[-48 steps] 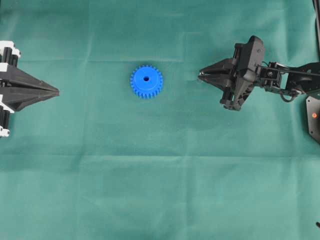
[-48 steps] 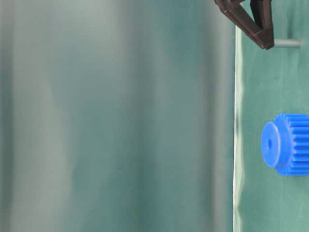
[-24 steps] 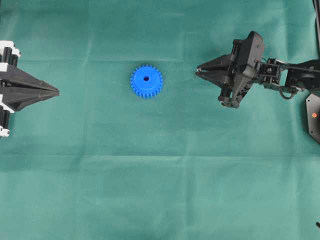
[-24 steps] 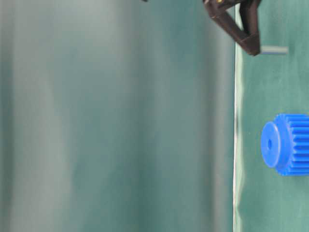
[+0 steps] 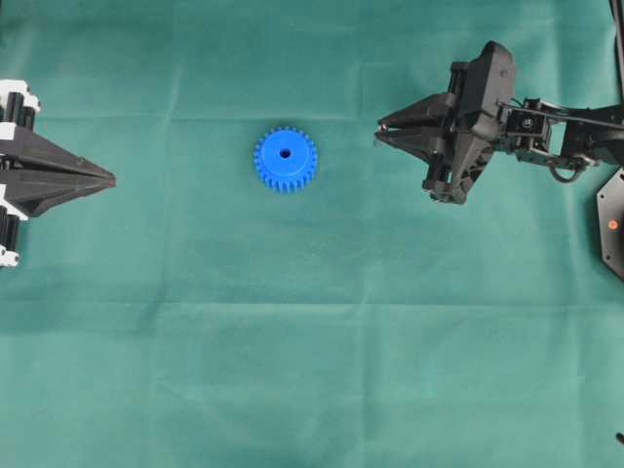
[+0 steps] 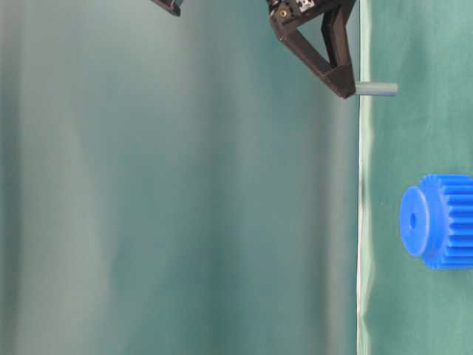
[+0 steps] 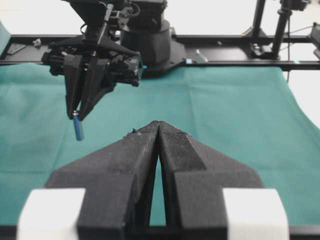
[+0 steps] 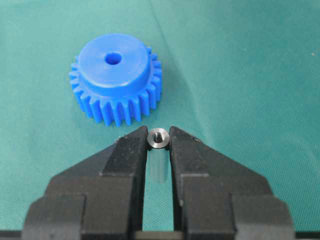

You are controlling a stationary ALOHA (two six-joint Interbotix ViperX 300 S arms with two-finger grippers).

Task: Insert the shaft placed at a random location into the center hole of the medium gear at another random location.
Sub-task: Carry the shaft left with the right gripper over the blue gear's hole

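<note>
The medium gear [image 5: 286,159], bright blue toothed plastic with a raised hub, lay flat on the bench's green cloth [image 5: 312,341], its center hole [image 8: 113,58] facing up. The right pincer [image 8: 159,145] gripped the shaft [image 8: 159,138], a short silvery metal pin, upright above the cloth, well apart from the gear. The left pincer [image 7: 159,131] was closed, empty.

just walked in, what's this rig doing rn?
The right gripper holds the shaft pinched at its tip, hanging clear above the green cloth. The medium gear lies flat on the cloth some way off, hub up, its center hole empty. The left gripper is shut and parked at the table's edge, holding nothing. Insertion is not yet done.
</note>
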